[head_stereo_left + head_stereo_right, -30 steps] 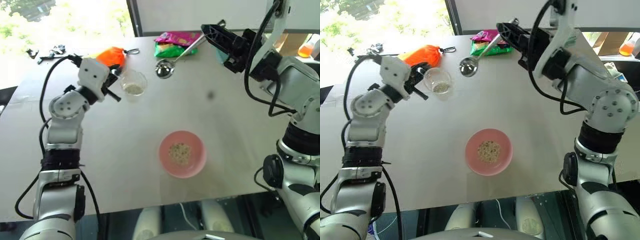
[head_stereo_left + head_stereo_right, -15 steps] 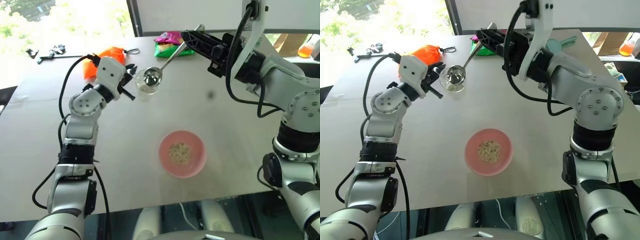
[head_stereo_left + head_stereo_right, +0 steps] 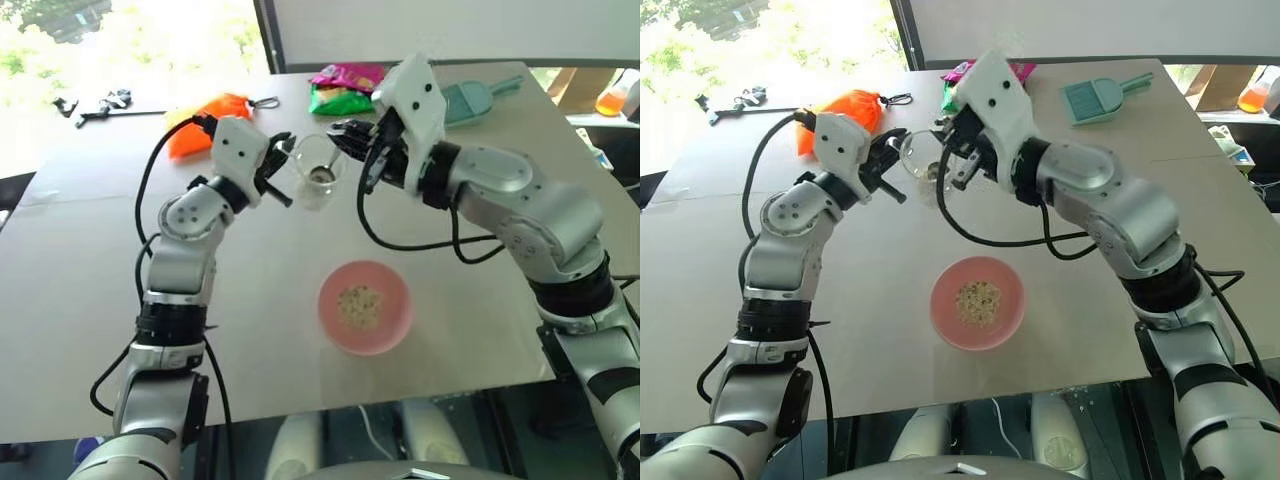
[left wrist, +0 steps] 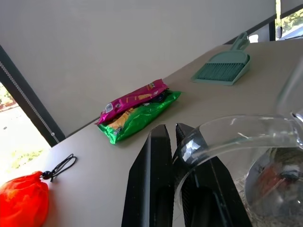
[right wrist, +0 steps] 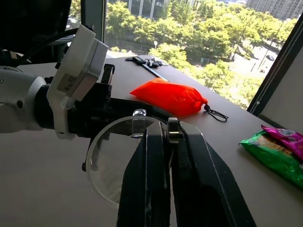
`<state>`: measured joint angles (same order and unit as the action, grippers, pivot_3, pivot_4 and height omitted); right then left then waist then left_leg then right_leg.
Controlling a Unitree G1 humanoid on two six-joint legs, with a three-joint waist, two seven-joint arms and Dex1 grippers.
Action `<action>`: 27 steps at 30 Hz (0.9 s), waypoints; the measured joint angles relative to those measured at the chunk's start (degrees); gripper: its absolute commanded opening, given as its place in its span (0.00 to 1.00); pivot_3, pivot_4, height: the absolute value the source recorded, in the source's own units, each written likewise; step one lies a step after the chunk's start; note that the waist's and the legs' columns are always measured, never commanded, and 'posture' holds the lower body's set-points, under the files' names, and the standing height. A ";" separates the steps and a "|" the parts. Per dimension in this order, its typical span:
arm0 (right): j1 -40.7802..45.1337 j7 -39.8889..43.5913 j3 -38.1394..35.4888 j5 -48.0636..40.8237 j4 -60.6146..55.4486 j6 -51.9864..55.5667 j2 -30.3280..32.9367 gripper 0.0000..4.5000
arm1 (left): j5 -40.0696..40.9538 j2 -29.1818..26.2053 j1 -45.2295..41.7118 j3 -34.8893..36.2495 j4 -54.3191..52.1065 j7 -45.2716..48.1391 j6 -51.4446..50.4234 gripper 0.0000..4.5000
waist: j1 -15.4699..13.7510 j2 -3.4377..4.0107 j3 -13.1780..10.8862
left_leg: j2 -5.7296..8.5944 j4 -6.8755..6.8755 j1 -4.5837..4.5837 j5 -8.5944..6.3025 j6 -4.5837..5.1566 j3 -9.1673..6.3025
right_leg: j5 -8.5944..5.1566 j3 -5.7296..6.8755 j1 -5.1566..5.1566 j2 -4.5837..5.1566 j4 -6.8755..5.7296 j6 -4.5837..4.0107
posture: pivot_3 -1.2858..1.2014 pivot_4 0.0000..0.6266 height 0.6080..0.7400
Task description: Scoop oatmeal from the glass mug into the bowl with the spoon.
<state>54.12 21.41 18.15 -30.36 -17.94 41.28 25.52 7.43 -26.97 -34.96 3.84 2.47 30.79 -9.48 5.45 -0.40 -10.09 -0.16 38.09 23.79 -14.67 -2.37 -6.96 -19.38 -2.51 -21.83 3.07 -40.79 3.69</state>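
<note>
The left gripper is clamped on the glass mug, held up beyond the bowl, while the right gripper, pinching the spoon, dips it down into the mug from the right.

Pale table beside sunlit window

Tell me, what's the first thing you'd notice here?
Near the table's far middle, the left gripper holds up the glass mug while the right gripper dips the spoon into it. Nearer the front sits the pink bowl with a little oatmeal inside.
</note>
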 measured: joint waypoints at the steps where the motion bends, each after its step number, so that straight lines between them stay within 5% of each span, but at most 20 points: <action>1: -0.24 0.75 0.32 0.81 0.00 -0.41 0.00 0.00 | -0.04 0.13 0.19 -0.01 -0.07 -0.06 -0.13 0.01 | -0.04 0.00 0.00 | 0.00 0.01 0.00 0.00 0.00 0.00 | 0.00 0.00 0.00 0.00 0.00 0.00 | 0.52 0.24 1.00; 6: -1.65 3.38 -0.08 0.86 0.47 1.94 -1.90 0.00 | -0.52 0.39 0.60 -0.62 -0.59 -0.03 -0.25 0.01 | -0.07 0.00 0.00 | 0.00 0.02 0.00 0.00 0.00 -0.01 | 0.00 0.01 0.01 0.00 -0.01 0.00 | 0.52 0.24 1.00; 18: 2.53 -4.03 -20.80 -13.38 5.63 22.07 -10.93 0.00 | -1.29 0.70 0.48 -2.14 -0.23 -0.01 0.64 0.01 | -0.07 0.00 0.00 | 0.01 0.02 0.00 0.00 0.00 -0.02 | 0.00 0.01 0.01 0.00 -0.04 0.00 | 0.52 0.24 1.00; 27: 3.73 -4.89 -22.07 -14.37 5.54 24.46 -10.36 0.00 | -1.71 1.39 0.48 -2.21 0.51 -0.06 0.80 0.01 | -0.05 0.00 0.00 | 0.01 0.02 0.00 0.00 0.00 -0.01 | 0.00 0.00 0.01 0.00 -0.05 0.00 | 0.52 0.24 1.00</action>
<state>57.85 16.51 -3.93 -44.73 -12.40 65.73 15.16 5.72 -25.58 -34.48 1.63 2.98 30.73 -8.68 5.40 -0.40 -10.09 -0.15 38.10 23.78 -14.67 -2.37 -6.97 -19.38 -2.50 -21.82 3.07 -40.84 3.69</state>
